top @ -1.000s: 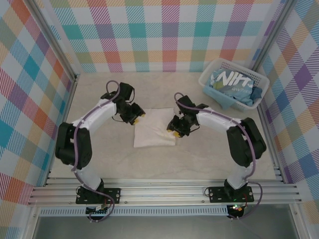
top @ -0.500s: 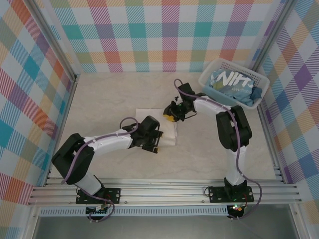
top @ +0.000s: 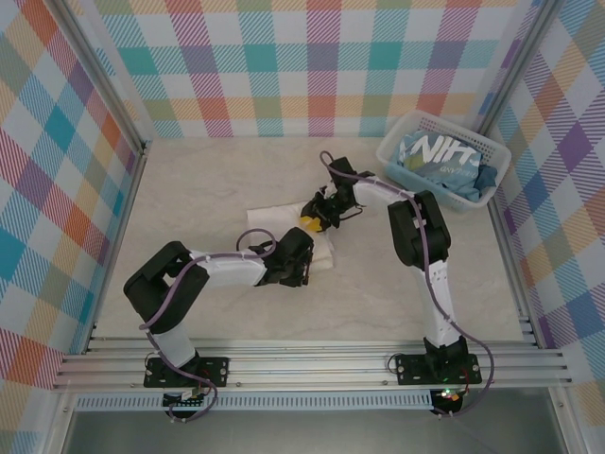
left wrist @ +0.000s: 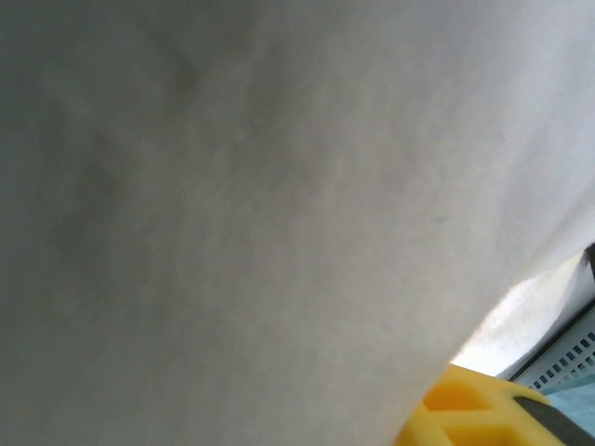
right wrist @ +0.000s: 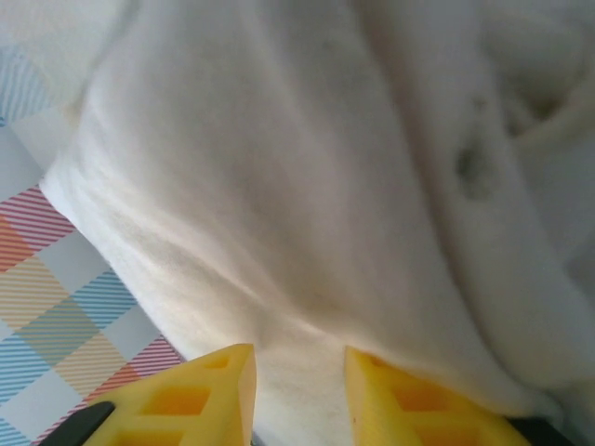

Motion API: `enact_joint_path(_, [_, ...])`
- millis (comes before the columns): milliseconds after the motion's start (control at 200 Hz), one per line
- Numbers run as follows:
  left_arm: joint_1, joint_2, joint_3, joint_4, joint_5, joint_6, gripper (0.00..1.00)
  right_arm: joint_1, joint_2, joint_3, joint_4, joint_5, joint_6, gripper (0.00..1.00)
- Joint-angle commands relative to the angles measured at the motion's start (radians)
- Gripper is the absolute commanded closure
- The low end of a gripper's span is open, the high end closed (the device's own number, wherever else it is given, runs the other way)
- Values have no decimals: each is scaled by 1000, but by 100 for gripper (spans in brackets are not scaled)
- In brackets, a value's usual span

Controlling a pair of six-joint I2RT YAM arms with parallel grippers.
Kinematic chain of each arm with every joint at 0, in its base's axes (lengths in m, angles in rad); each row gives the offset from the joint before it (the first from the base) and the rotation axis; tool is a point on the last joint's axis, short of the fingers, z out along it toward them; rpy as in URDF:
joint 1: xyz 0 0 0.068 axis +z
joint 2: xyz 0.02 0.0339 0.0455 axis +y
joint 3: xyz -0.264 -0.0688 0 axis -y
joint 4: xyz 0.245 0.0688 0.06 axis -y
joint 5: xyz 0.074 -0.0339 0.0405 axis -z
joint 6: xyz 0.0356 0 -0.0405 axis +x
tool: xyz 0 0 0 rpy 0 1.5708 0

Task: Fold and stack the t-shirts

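From overhead I see the cream-white t-shirt [top: 269, 219] lying rumpled on the pale worktop [top: 189, 189], directly between my two tools. The left tool [top: 295, 269] sits low at the shirt's near edge, its dark body against the cloth. Its wrist camera is so close that the fabric is a soft grey-white blur, with one yellow fingertip [left wrist: 465, 413] in the lower right corner. I cannot tell whether this tool is spread or pressed together. The right tool [right wrist: 297, 395] meets the shirt's far edge from the other side. On its wrist camera, both yellow fingers sit at the bottom with cream cloth running down between them, and they are opening. The gathered fabric rises just ahead of that tool in thick, soft ridges, and the plaid wall [right wrist: 56, 279] shows past its left edge. Well off to the right of the right tool, in the back corner, stands a white slatted basket [top: 395, 135]. A light blue t-shirt [top: 437, 156] with big white lettering lies crumpled inside it.
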Motion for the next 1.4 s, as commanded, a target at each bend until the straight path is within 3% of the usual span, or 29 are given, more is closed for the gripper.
enact_joint_path(0, [68, 39, -62, -16, -128, -288, 63, -3, -54, 75, -65, 21, -75, 66])
enact_joint_path(210, [285, -2, -80, -59, -110, -152, 68, -79, -369, 16, -134, 273, -79, 57])
enact_joint_path(370, [474, -4, -37, -89, -65, -4, 70, -142, -574, -114, -160, 285, -82, 57])
enact_joint_path(590, [730, 70, 112, -128, 0, 241, 75, -152, -811, -329, -177, 276, -65, 57])
enact_joint_path(690, [838, 194, 255, -104, 145, 403, 78, -153, -899, -423, -178, 278, -40, 57])
enact_joint_path(770, [904, 310, 437, -223, 251, 577, 79, -153, -954, -481, -185, 285, -26, 57])
enact_joint_path(885, [974, 442, 665, -448, 325, 825, 82, -153, -1005, -526, -195, 294, -19, 57])
enact_joint_path(1070, [1047, 544, 845, -685, 351, 1104, 83, -153, -1024, -537, -196, 302, -12, 57])
enact_joint_path(1215, [1073, 540, 848, -757, 347, 1225, 82, -152, -1003, -531, -169, 287, -6, 57])
enact_joint_path(1395, [1088, 543, 871, -712, 386, 1202, 80, -152, -978, -520, -158, 268, -10, 57])
